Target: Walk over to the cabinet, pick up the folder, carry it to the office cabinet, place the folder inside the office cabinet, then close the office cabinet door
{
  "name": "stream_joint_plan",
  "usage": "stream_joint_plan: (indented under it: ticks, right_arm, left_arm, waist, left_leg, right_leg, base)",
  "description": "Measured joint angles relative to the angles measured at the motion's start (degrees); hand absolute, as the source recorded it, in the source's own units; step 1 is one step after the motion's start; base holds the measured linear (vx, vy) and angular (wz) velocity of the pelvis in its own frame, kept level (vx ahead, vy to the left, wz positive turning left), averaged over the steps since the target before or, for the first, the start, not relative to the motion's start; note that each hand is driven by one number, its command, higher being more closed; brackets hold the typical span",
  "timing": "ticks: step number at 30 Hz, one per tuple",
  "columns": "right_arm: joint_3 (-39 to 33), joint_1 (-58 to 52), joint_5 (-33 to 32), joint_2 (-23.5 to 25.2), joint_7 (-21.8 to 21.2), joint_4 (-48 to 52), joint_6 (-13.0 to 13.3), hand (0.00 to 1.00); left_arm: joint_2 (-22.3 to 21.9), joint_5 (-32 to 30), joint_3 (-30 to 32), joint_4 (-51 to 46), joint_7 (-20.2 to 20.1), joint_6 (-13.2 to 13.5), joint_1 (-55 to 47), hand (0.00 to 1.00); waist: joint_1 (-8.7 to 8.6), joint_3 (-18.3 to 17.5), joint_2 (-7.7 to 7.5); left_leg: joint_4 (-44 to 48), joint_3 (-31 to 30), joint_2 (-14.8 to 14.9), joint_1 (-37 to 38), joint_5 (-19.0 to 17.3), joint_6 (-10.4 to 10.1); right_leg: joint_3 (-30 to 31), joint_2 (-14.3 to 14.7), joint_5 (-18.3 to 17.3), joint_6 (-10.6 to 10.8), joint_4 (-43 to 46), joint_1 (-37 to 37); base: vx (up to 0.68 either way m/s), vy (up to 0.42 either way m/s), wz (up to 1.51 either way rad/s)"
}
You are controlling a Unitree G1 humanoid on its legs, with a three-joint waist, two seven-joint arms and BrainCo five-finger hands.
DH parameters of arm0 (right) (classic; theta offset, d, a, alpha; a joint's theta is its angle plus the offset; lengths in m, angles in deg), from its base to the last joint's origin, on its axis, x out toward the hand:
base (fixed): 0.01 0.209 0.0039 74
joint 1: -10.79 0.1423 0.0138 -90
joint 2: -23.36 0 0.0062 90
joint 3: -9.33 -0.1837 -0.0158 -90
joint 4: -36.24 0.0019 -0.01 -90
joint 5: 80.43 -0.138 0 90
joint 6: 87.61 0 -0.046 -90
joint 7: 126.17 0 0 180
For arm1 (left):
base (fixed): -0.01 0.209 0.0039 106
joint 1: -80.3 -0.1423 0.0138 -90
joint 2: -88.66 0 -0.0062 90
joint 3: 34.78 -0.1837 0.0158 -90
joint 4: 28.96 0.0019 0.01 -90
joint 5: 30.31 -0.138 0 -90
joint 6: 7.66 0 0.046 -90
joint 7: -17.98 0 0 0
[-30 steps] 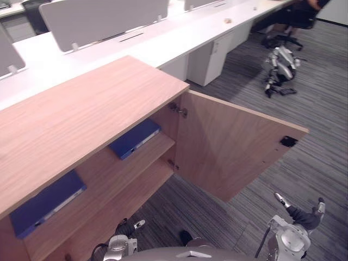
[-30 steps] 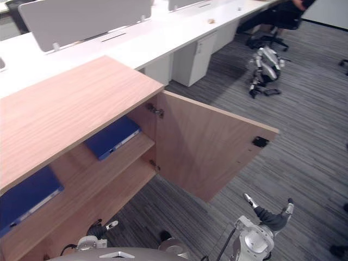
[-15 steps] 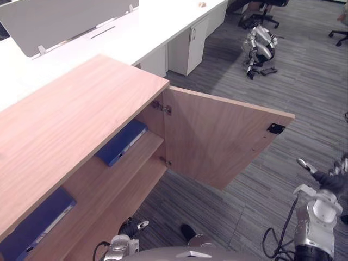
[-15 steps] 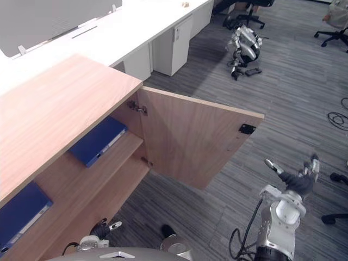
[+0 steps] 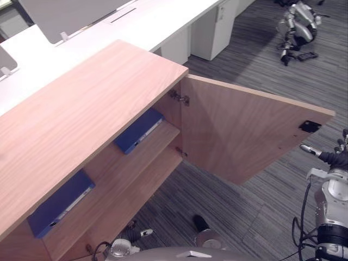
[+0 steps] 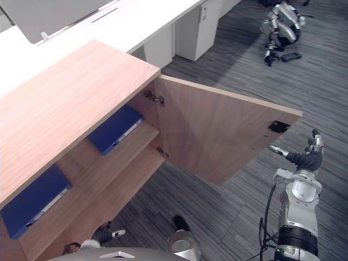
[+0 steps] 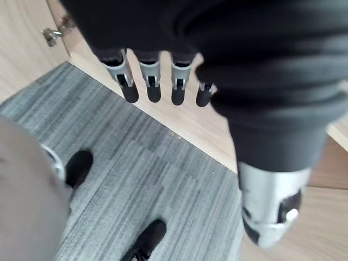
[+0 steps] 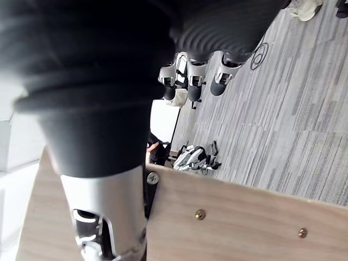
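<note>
The wooden office cabinet [image 5: 81, 119] stands with its door [image 5: 244, 136] swung wide open. On its upper shelf lie two blue folders, one near the hinge [image 5: 140, 130] and one further left [image 5: 61, 204]. My right hand [image 6: 304, 159] is raised just past the door's free edge, beside the black latch [image 6: 278, 126]. It is open with fingers [image 8: 190, 81] straight, holding nothing and touching nothing. My left hand [image 6: 106, 235] hangs low by the cabinet's base, open and empty, its fingers [image 7: 147, 81] straight over the carpet.
Long white desks [image 5: 152, 27] with a white drawer unit [image 5: 212, 32] run behind the cabinet. Another robot [image 5: 296, 27] lies on the grey carpet at the far right. Open carpet stretches in front of the door.
The camera has shifted. My right hand has risen from low at the lower right to beside the door's free edge. The folders and door stand as before.
</note>
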Motion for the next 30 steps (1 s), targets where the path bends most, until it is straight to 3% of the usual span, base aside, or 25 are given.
stream_joint_plan:
  ticks: [5,20,24,30]
  right_arm:
    - [2.90,3.68,-0.05,-2.05,-0.12,-4.65,0.26,0.00]
    - [3.70,6.60,-0.70,-5.12,0.79,-7.90,0.32,0.00]
    - [1.61,2.64,-0.45,-1.20,1.34,0.69,0.91,0.00]
    - [1.70,-6.10,1.55,8.56,2.18,14.89,1.35,0.00]
  left_arm:
    - [2.73,-0.10,-3.11,-0.84,-0.41,1.19,-0.47,0.00]
    - [3.20,-2.93,-5.45,-2.34,-0.28,1.30,0.08,0.00]
    - [3.24,-3.65,-5.40,-2.31,-0.24,1.23,-0.08,0.00]
    - [4.32,-5.67,-4.75,-2.29,-0.21,1.13,0.41,0.00]
  waist:
    - [0.89,0.17,0.25]
    - [-0.20,1.90,1.68]
    - [0.22,2.05,1.46]
    - [-0.65,3.00,-1.09]
  left_leg:
    - [0.01,-0.70,-0.25,-0.31,-0.04,0.30]
    - [3.61,-8.33,0.14,-3.12,-1.15,1.40]
    - [3.63,-8.35,0.08,-3.14,-1.01,1.47]
    - [3.87,-8.42,0.34,-3.14,-1.02,1.44]
  right_leg:
    - [-0.71,-0.39,0.11,0.09,-0.17,0.18]
    - [-5.79,-1.90,0.32,0.33,-0.71,1.43]
    - [-5.77,-1.92,0.71,0.48,-1.78,1.50]
    - [-4.71,-1.61,2.79,0.41,-4.27,1.98]
  base:
    - [-0.02,-0.048,0.05]
    - [-0.03,-0.049,0.15]
    - [-0.08,-0.057,-0.04]
    - [-0.04,-0.054,-0.13]
